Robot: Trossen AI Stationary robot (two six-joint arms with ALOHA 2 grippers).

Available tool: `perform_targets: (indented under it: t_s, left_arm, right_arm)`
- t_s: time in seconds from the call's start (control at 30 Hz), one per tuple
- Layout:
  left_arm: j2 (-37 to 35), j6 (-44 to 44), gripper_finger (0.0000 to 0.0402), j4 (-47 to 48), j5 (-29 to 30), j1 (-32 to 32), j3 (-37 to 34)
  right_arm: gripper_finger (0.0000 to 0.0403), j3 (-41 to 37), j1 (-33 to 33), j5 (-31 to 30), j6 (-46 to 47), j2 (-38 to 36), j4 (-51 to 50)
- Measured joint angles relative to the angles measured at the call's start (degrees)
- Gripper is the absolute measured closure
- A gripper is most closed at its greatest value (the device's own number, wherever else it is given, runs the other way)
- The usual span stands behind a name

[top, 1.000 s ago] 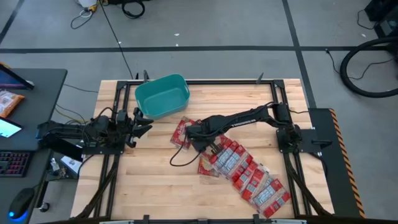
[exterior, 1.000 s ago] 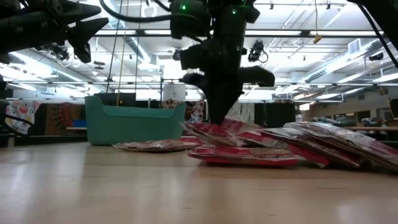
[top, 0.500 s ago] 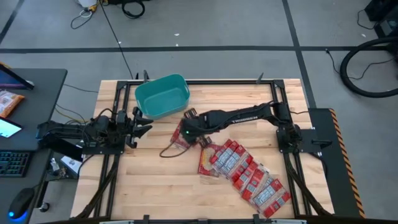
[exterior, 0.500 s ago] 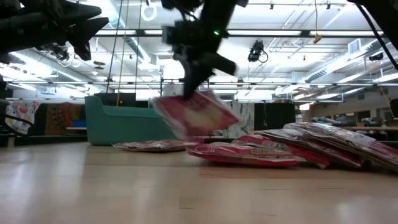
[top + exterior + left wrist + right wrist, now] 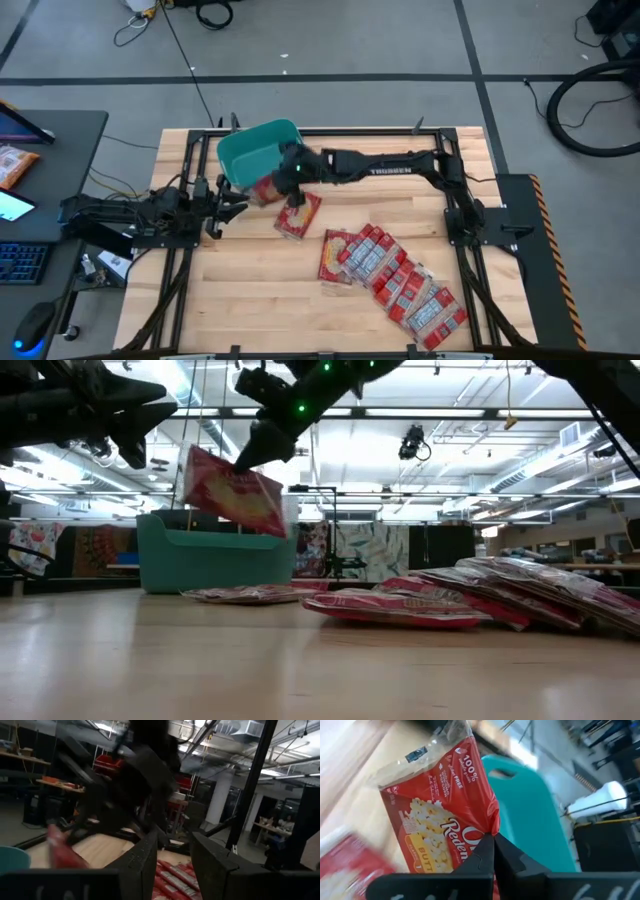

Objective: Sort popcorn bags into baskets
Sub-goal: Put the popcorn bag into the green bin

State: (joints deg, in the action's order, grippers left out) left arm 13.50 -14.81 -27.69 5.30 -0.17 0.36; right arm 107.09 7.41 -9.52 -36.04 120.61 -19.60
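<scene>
My right gripper (image 5: 287, 178) reaches across the table to the near rim of the teal tub (image 5: 262, 143) and is shut on one red popcorn bag (image 5: 265, 189). In the low view the bag (image 5: 234, 491) is in the air in front of the tub (image 5: 214, 558). Another bag (image 5: 298, 214) lies flat on the table just near of the tub. Several more bags (image 5: 392, 277) lie overlapping in a row toward the near right corner. My left gripper (image 5: 232, 201) waits open by the table's left edge, above the wood. My right gripper (image 5: 492, 842) pinches the held bag by one edge (image 5: 489, 826) between its two fingers. The fingers slant down at it from the table's right (image 5: 252, 452). The bag is lifted clear and hangs tilted below the fingers, its printed face showing in the right wrist view.
The tub stands at the far left of the wooden top (image 5: 250, 290). A dark metal frame (image 5: 190, 150) runs along the table's edges. A desk with a keyboard and screens (image 5: 30, 200) stands beyond the left edge. Bare wood lies at the table's near left.
My right gripper took hold of a bag at the left end of the row, rose, and swung toward the far left to the tub's near rim. The bag is lifted clear of the pile and now hangs tilted in front of the tub. The other bags stayed put.
</scene>
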Motion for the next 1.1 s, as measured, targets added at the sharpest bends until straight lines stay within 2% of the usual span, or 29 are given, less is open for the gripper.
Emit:
perform_targets:
  t_s: [0.2, 0.4, 0.57, 0.73, 0.93, 1.1]
  left_arm:
    - [0.0, -3.1, 0.0280, 0.4, -0.1, 0.0, 0.0]
    - [0.0, -3.6, 0.0280, 3.6, -1.7, 0.0, 0.0]
    - [0.0, -1.0, 0.0280, 5.4, -1.7, 0.0, 0.0]
    - [0.0, -1.2, 0.0280, 5.3, -1.7, 0.0, 0.0]
    - [0.0, 3.0, 0.0280, 4.3, -0.7, 0.0, 0.0]
    - [0.0, 5.5, 0.0280, 2.8, 1.5, 0.0, 0.0]
  right_arm:
    - [0.0399, 0.0, 5.0, 8.7, 2.0, 0.0, 11.1]
    - [0.0399, -0.5, 9.6, 15.2, 6.4, 0.1, 16.2]
    - [0.0399, -4.1, 11.3, 14.8, 10.8, 0.2, 21.2]
    - [0.0400, -4.0, 11.1, 10.4, 11.0, 0.3, 19.6]
    - [0.0401, 1.7, 11.0, 9.5, 10.5, 0.4, 17.9]
    - [0.0401, 13.4, 11.4, 11.0, 9.6, 6.9, 11.5]
